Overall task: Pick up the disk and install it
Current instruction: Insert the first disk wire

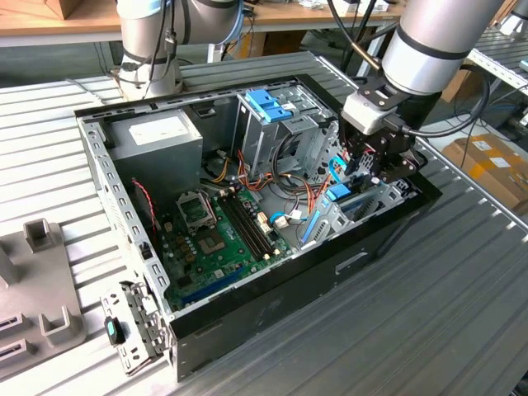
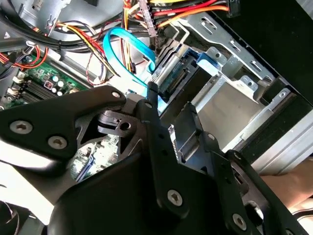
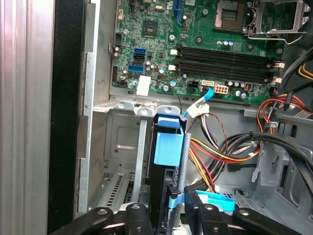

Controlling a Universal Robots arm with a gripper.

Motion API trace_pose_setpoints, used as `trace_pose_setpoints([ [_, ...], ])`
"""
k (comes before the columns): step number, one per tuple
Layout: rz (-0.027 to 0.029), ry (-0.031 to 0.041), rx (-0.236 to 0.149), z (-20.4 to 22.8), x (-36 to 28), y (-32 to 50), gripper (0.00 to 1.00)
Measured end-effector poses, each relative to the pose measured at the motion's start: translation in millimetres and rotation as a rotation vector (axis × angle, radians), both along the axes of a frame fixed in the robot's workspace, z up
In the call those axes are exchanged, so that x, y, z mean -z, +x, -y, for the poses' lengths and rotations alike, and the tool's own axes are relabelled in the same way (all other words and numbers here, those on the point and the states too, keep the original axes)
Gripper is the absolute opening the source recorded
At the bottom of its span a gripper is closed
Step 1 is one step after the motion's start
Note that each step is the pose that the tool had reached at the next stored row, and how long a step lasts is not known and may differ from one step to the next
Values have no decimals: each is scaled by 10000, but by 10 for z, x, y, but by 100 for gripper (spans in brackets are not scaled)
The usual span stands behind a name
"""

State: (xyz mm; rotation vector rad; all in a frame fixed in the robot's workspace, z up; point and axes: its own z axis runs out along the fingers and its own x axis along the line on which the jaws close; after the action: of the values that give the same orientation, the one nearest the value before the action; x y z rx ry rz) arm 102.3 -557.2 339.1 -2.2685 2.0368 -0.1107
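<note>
**Fingers drawn narrow around the disk at the front bay**

In both wrist views the gripper (image 2: 168, 103) has its two black fingers (image 2: 156, 137) pulled close together. One finger lies against each flat side of the disk (image 3: 168, 147), and they appear to clamp it. The disk stands on its edge between them, and its connector end reaches out past the fingertips. A bright blue side rail (image 2: 205, 58) runs along its edge.

The disk stands inside the grey metal bay (image 2: 234, 112), with the bay's wall just beside it. Near the connector end a thin light-blue cable (image 2: 124, 46) curves in a loop. A bundle of red, yellow and orange wires (image 3: 215, 152) runs close by. Beyond them the green motherboard (image 3: 195, 39) lies flat on the case floor.

In the exterior view the gripper (image 1: 375, 169) reaches down into the open computer case (image 1: 289, 280) at its end toward the exterior view's right. Further in, an upright grey cage (image 1: 268, 107) with a blue top stands well apart from the gripper. A grey power supply (image 1: 157, 136) fills the far corner toward the exterior view's left. The case rests on a ribbed metal table (image 1: 429, 330).
</note>
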Motion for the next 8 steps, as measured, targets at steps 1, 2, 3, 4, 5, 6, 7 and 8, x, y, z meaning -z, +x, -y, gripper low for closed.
trace_pose_setpoints([
  [1,0,3,0,0,-27,0,42],
  [2,-1,1,1,0,-63,0,42],
  [3,-1,-4,0,0,-99,0,42],
  [4,-1,-13,1,-1,-150,0,42],
  [5,0,-32,1,-3,-195,0,42],
  [6,-1,-52,0,-5,-229,1,42],
  [7,-1,-65,0,-7,-251,1,42],
  [8,0,-102,0,-11,-291,1,42],
])
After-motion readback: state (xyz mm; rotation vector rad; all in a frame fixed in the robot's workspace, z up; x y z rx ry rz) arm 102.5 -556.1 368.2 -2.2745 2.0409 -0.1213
